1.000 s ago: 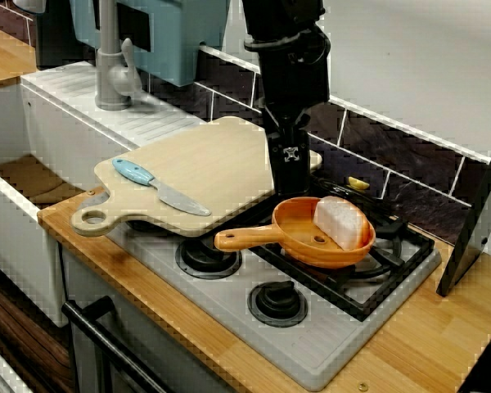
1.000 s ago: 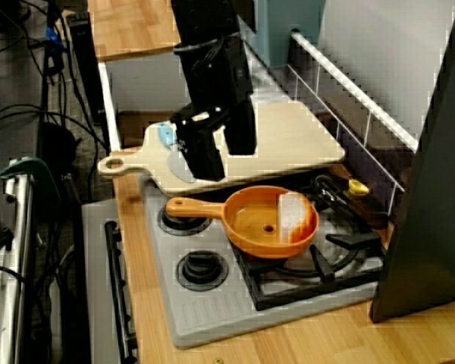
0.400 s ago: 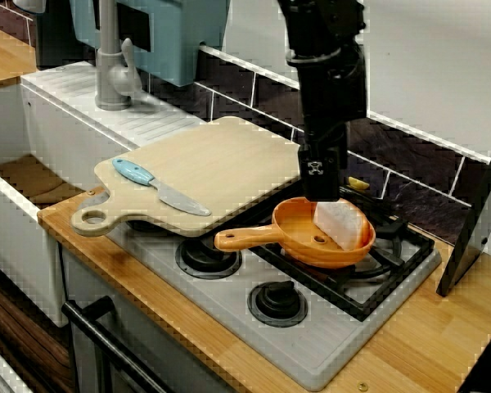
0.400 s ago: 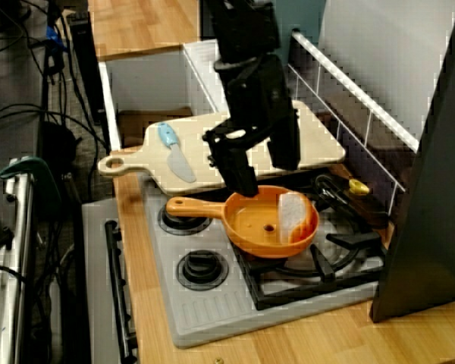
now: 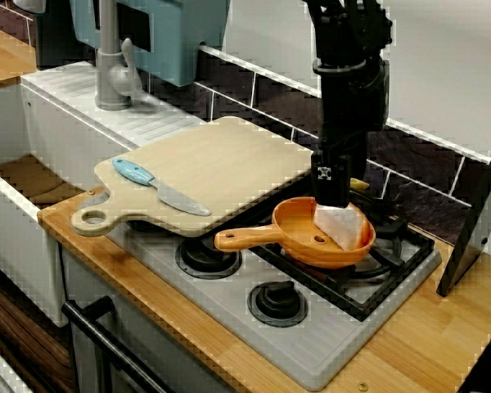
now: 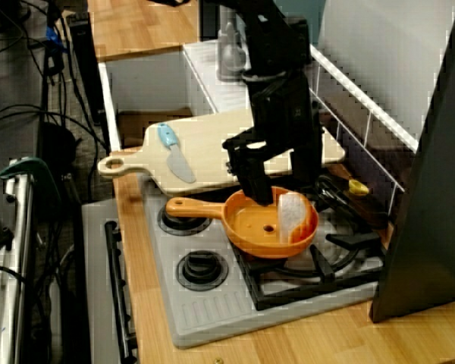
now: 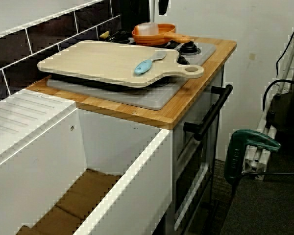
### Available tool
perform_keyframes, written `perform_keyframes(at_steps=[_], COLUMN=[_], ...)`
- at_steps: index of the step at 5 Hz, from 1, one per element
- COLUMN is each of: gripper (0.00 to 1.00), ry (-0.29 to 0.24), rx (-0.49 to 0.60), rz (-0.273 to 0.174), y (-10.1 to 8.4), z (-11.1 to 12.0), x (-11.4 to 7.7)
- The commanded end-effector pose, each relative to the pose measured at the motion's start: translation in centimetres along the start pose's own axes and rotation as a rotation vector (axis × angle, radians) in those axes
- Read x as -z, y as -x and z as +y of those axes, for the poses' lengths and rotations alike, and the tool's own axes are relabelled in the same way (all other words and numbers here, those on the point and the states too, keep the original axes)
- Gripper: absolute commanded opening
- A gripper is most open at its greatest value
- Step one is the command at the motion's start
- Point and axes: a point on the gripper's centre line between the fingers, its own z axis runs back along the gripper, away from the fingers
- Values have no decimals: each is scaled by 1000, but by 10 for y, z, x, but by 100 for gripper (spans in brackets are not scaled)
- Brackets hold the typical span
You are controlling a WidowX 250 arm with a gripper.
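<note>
An orange pan (image 5: 299, 228) sits on the stove's rear grate, its handle (image 5: 245, 239) pointing left. A white spongy block (image 5: 342, 223) leans inside it on the right. My gripper (image 5: 331, 199) hangs just above the pan's back rim, close to the block's top edge. In the view from the stove's side, the gripper (image 6: 280, 188) is open, its fingers (image 6: 255, 182) spread over the pan (image 6: 258, 224) and the block (image 6: 292, 216). Nothing is held. From the sink end, only a bit of the gripper shows.
A wooden cutting board (image 5: 221, 168) overlaps the stove's left side, with a blue-handled knife (image 5: 159, 187) on it. Beyond it are the sink (image 5: 24, 176) and grey faucet (image 5: 110, 65). A small yellow object (image 5: 358, 182) lies behind the pan. A dark panel (image 5: 475, 221) leans at right.
The arm has swung right, from the cutting board's back corner to over the pan, and sits slightly lower. Its jaws stayed open. Pan, block and knife have not moved.
</note>
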Motion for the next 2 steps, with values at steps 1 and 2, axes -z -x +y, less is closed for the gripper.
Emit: perform_keyframes(at_steps=[1,2], gripper=[100,100], ry=[-30,-34], rx=[76,64], rz=[-47,-36], y=[-7,-6], z=[0,-4], x=[-12,-3])
